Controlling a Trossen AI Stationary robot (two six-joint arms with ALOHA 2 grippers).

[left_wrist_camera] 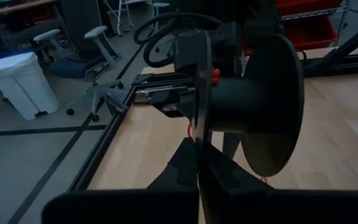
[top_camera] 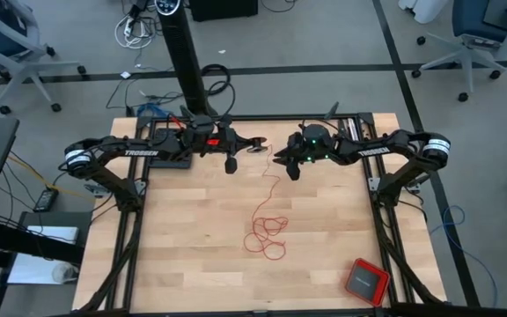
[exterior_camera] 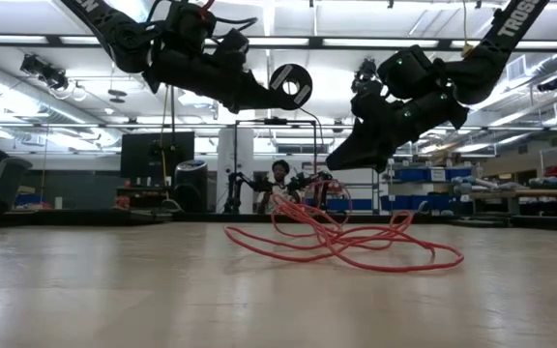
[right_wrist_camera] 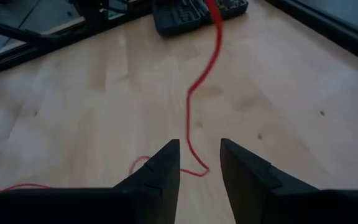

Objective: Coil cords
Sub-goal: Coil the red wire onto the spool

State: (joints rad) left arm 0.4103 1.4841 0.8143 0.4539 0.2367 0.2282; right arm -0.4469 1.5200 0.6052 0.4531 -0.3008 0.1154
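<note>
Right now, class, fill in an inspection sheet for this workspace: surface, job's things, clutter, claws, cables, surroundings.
Surface: wooden table, bare apart from the items below.
Job's things: thin red cord in loose loops mid-table, one strand rising toward the black spool.
Clutter: red square box near the table's front right corner, black case at the back left.
Claws: left claw shut on the black spool, raised over the table's far edge; right claw open, empty, over the strand.
Cables: black and blue cables on the floor behind the table.
Surroundings: office chairs, white bin, person in the background.
</note>
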